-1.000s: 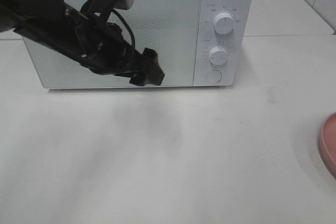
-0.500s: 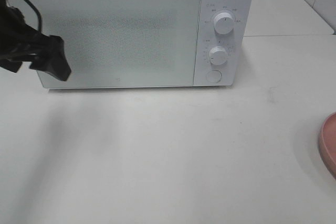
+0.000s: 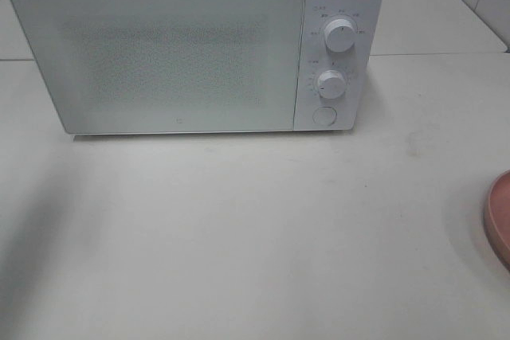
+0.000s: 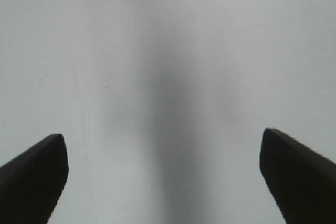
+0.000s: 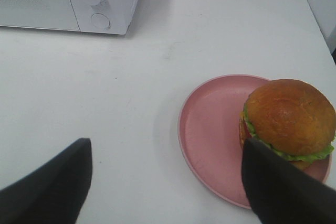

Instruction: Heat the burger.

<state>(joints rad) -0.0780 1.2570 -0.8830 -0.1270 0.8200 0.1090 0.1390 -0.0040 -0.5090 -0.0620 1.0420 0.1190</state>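
The burger (image 5: 290, 118) is seen at the right of the right wrist view, set off-centre on a pink plate (image 5: 210, 129), near its far rim. It could be tipped or its layers squeezed apart if pinched unevenly. The microwave (image 3: 191, 49) door is shut, so nothing can be loaded yet. The right tool (image 5: 165, 182) is spread wide and empty; the left tool (image 4: 163, 177) likewise. The white tabletop (image 3: 255, 236) is bare and glossy; tiled wall is glimpsed at upper right.

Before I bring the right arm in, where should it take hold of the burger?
Grip the burger across its sides, at the lettuce and patty layers under the bun, coming down from above. The glossy dome would likely slip, and it sits upright at the far side of the pink plate, with the open right gripper nearby.
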